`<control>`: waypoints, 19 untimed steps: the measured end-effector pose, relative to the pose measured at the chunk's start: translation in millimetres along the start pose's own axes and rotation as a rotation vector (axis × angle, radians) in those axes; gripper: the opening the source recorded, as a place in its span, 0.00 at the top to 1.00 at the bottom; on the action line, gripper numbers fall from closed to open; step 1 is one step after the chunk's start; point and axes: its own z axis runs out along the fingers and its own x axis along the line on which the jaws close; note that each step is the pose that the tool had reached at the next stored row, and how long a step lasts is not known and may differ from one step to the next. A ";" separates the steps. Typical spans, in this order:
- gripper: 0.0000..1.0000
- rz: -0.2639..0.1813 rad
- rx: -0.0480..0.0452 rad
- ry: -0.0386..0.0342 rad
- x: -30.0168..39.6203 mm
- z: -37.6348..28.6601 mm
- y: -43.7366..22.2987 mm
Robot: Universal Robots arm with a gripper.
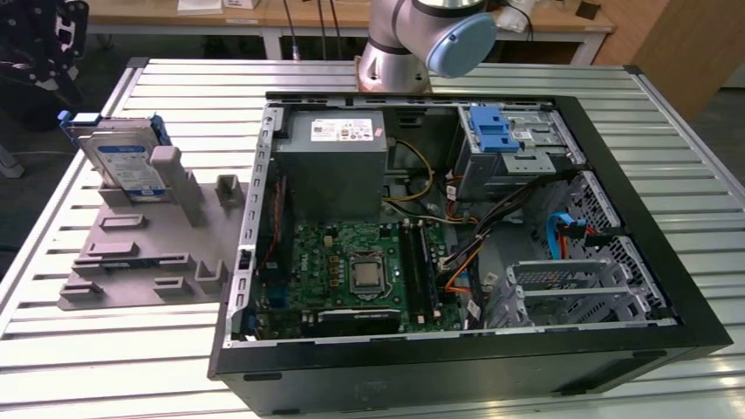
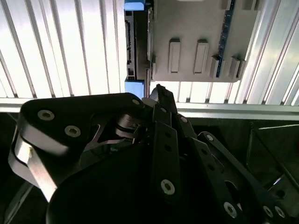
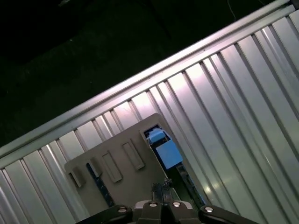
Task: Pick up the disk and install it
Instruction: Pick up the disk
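The disk (image 1: 122, 161) stands on edge in a grey holder (image 1: 140, 262) on the slatted table, at the exterior view's left. It is silver-grey with a blue-and-white label and a blue frame. Both wrist views look down on it edge-on: the disk (image 2: 132, 46) shows blue frame ends, and the disk (image 3: 164, 150) shows a blue cap beside the holder (image 3: 117, 170). My gripper (image 2: 159, 91) hovers above the table edge close to the disk, apart from it. Its fingertips meet with nothing between them. In the first wrist view the gripper (image 3: 161, 189) sits just short of the disk.
An open computer case (image 1: 466, 349) lies on the table at the exterior view's right. Inside are a grey metal box (image 1: 331, 166), a green board (image 1: 361, 271) and a silver cage with a blue latch (image 1: 507, 140). The arm's base (image 1: 402, 52) stands behind the case.
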 end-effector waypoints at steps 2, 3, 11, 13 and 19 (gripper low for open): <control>0.89 -0.036 -0.0005 0.0007 0.0 0.1 0.0; 0.89 -0.054 -0.0008 0.0010 0.0 0.2 0.0; 0.89 -0.201 -0.0030 0.0038 0.0 0.7 0.0; 0.89 -0.237 -0.0035 0.0044 0.0 0.9 -0.1; 0.89 -0.345 -0.0051 0.0065 0.0 1.5 -0.1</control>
